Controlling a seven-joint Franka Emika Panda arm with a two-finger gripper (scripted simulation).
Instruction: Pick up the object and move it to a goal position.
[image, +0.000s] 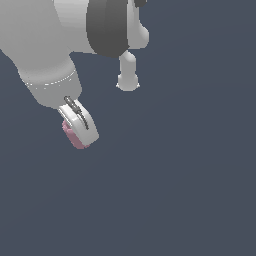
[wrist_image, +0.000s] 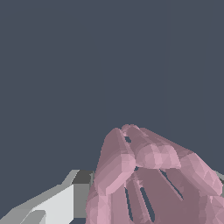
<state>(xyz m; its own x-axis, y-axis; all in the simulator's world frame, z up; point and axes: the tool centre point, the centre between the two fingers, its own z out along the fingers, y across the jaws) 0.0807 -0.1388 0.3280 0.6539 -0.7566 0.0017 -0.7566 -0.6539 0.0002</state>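
Seemingly open space all around the gripper (image: 82, 131)

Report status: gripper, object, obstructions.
Gripper shut on pink object. Object is low in the wrist view, between the fingers. No obstruction visible.

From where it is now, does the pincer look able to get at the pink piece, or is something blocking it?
Probably yes: the pincer appears to be already on the pink piece, which shows low in the wrist view between its fingers. Nothing else lies near it in either view. Whether the grip is firm I cannot tell.
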